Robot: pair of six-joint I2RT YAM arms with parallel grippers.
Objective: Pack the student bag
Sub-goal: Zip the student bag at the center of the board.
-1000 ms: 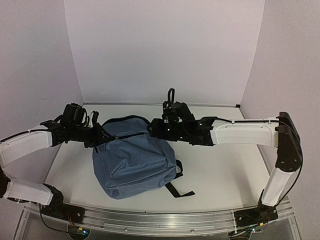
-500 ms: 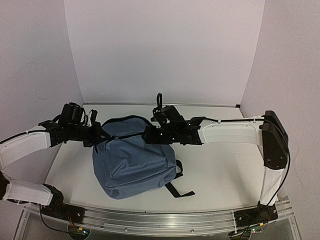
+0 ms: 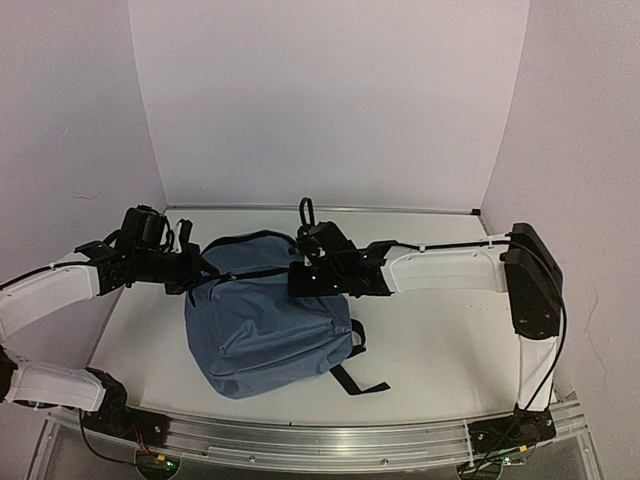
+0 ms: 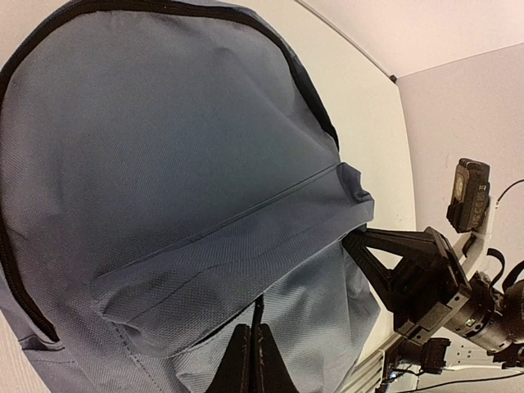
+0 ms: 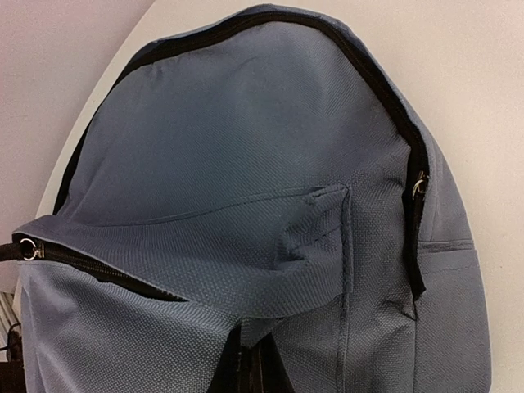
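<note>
The student bag, slate blue with black zips, lies front side up on the white table. My left gripper is at its left side, shut on the thin black zip pull of the front pocket. In the left wrist view the left gripper has its jaws pressed together on that pull. My right gripper is on the bag's right side, and the right gripper is shut on the fabric flap over the front pocket's zip. The pocket opening gapes slightly.
The bag's black straps trail toward the near right. The main zip's slider sits on the bag's right side. Pale walls close in the table at the left, back and right. A metal rail runs along the near edge.
My right arm has reached left over the bag and its jaws have closed on the pocket flap. The left gripper has tightened on the zip pull and stayed almost in place.
</note>
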